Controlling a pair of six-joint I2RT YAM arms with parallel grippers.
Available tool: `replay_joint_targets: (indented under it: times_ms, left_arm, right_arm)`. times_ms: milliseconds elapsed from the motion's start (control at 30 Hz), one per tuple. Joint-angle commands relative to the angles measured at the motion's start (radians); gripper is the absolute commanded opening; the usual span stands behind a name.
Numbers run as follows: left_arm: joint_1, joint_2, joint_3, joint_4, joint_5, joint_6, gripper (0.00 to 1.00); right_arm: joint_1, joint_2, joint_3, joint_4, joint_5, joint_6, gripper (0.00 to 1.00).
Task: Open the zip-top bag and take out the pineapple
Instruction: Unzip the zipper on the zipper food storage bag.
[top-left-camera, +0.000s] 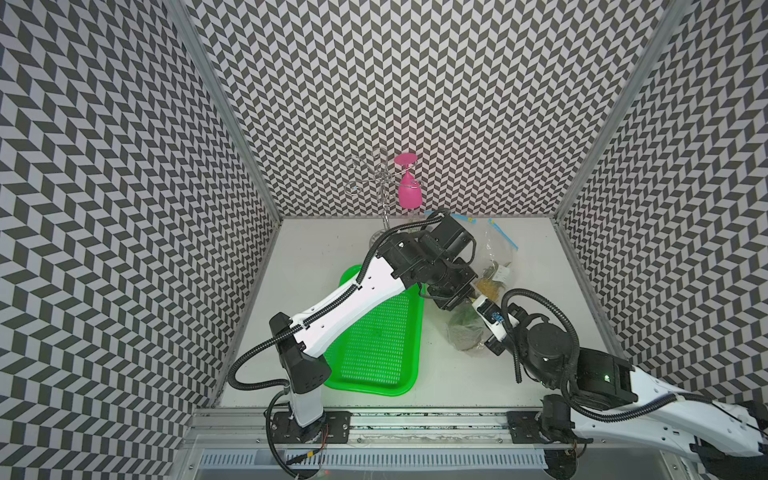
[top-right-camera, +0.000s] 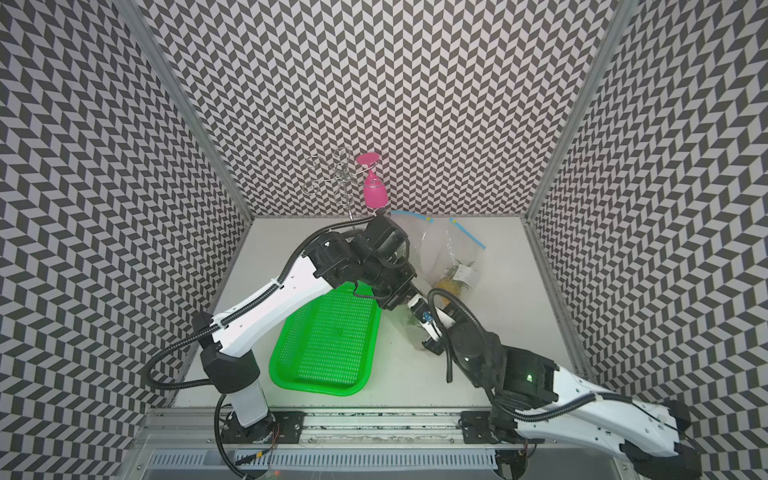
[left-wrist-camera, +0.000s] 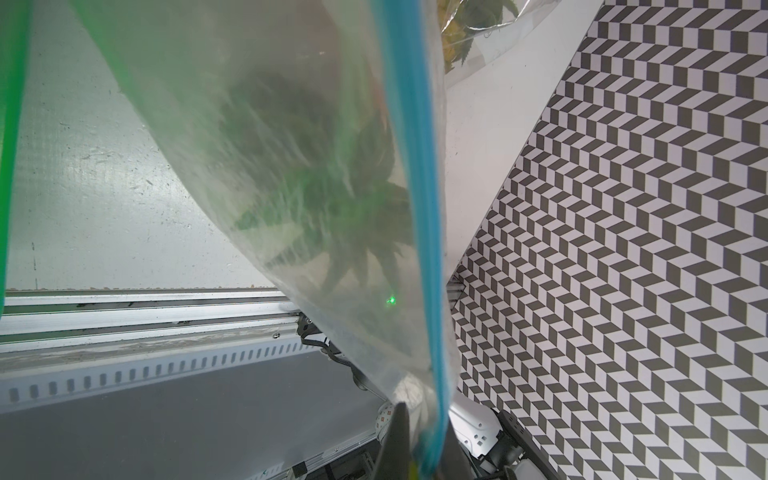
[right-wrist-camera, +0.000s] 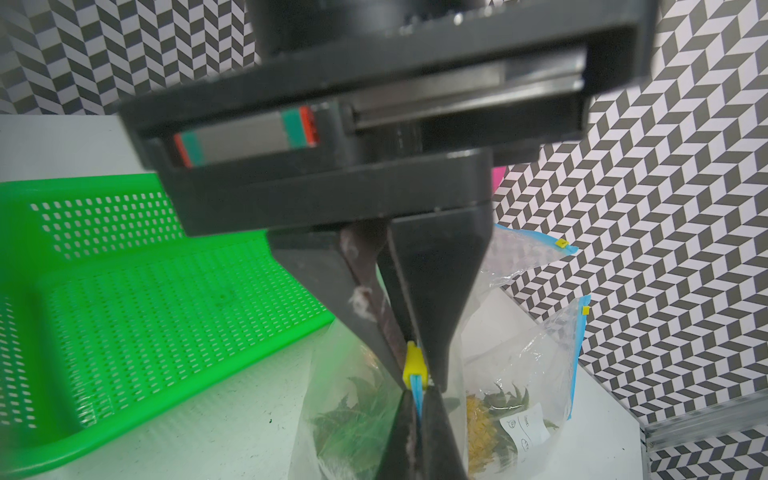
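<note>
The right hand (right-wrist-camera: 417, 401) pinches the blue zip strip (left-wrist-camera: 411, 166) of the bag (right-wrist-camera: 340, 374) to anchor it while the left hand (right-wrist-camera: 417, 376), clamped on the yellow slider (right-wrist-camera: 413, 359), looks set to drag it open, the pineapple (right-wrist-camera: 345, 419) inside, on the desk (right-wrist-camera: 228, 436) right of the green tray (right-wrist-camera: 83, 187).

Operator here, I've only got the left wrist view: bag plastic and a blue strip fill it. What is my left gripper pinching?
Observer: The left gripper is shut on the yellow slider; the right wrist view shows it.
Operator: And the right one?
Observer: The right gripper is shut on the strip, right next to the slider.
Operator: Anything else nearby?
Observer: A green tray lies just beside the bag.
</note>
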Motion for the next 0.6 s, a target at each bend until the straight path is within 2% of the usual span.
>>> replay_joint_targets:
  times_ms: [0,567]
  left_arm:
    - [-0.023,-0.029,0.013,0.011,-0.004,-0.008,0.00]
    - [-0.023,0.053,0.062,-0.021,-0.149,0.027,0.00]
  right_arm:
    - [0.005,-0.009,0.017,0.024,-0.058,-0.002,0.00]
    - [0.008,-0.032,0.089,-0.009,-0.180,0.009,0.00]
